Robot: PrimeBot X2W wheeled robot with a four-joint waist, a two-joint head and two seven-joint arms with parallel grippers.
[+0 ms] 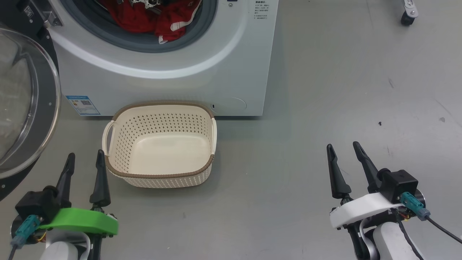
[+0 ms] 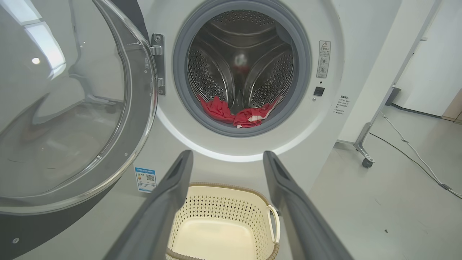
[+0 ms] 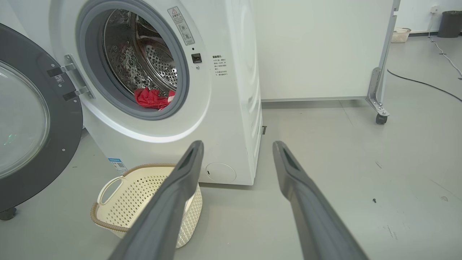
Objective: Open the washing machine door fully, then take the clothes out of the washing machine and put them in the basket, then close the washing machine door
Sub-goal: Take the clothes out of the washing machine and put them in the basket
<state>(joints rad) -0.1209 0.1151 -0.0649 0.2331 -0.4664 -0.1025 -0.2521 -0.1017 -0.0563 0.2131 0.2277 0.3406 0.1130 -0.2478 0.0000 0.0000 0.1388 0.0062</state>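
- washing machine door [image 1: 21,108]: swung wide open to the left.
- clothes [image 1: 151,18]: red heap at the drum bottom of the washing machine [image 1: 180,83].
- basket [image 1: 158,176]: on the floor, long axis along the machine front.
- left claw [image 1: 86,154], right claw [image 1: 343,145]: both released.

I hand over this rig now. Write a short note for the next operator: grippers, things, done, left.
Left gripper: open, empty, near the front left corner of the basket.
Right gripper: open, empty, over the floor.
Washing machine door: swung open.
Clothes: lying in the drum of the washing machine.
Basket: empty, on the floor before the machine.
Done: door open. Left: clothes into basket, close door.
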